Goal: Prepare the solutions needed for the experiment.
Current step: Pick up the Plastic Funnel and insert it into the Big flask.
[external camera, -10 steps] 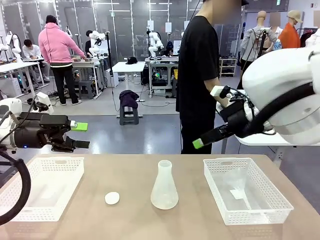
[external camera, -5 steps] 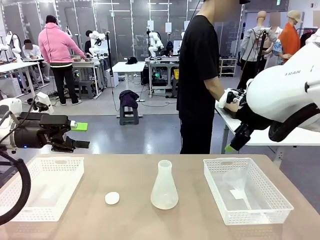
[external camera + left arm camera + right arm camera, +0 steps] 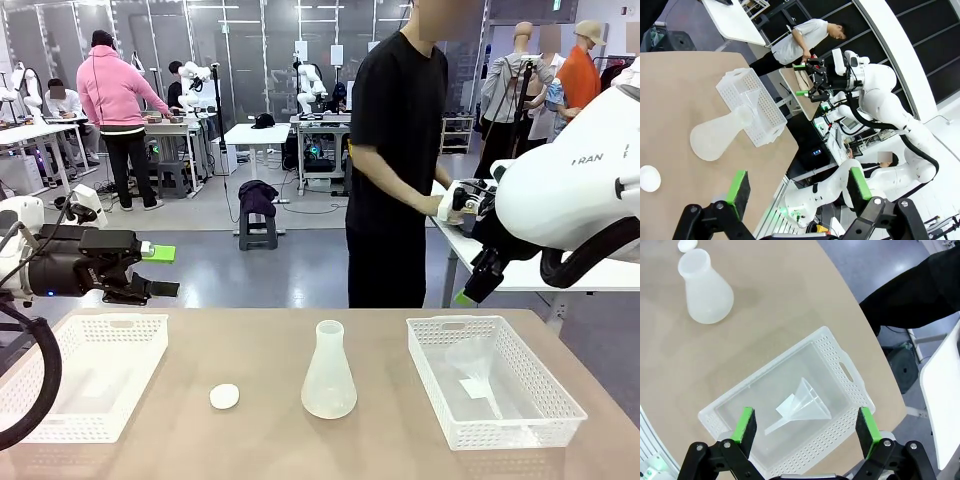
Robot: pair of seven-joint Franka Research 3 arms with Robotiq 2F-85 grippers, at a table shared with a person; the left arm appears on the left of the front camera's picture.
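Observation:
A frosted conical flask (image 3: 328, 372) stands upright at the table's middle; it also shows in the left wrist view (image 3: 720, 135) and the right wrist view (image 3: 705, 290). Whether the solutions are inside it I cannot tell through the frosted wall. My left gripper (image 3: 160, 271) hovers open and empty above the table's far left edge, its green pads (image 3: 737, 192) wide apart. My right gripper (image 3: 806, 425) hangs open and empty above the right basket, with one green fingertip (image 3: 465, 297) visible in the front view.
The right white basket (image 3: 500, 435) (image 3: 840, 365) holds a clear funnel (image 3: 802, 402). Another white basket (image 3: 100, 330) sits at the left. A small white disc (image 3: 224, 396) lies left of the flask. A person in a black shirt (image 3: 395, 150) stands beyond the far edge.
My right arm has swung to the right, and its gripper now points down over the right basket. The person still faces the side table. The left arm is still.

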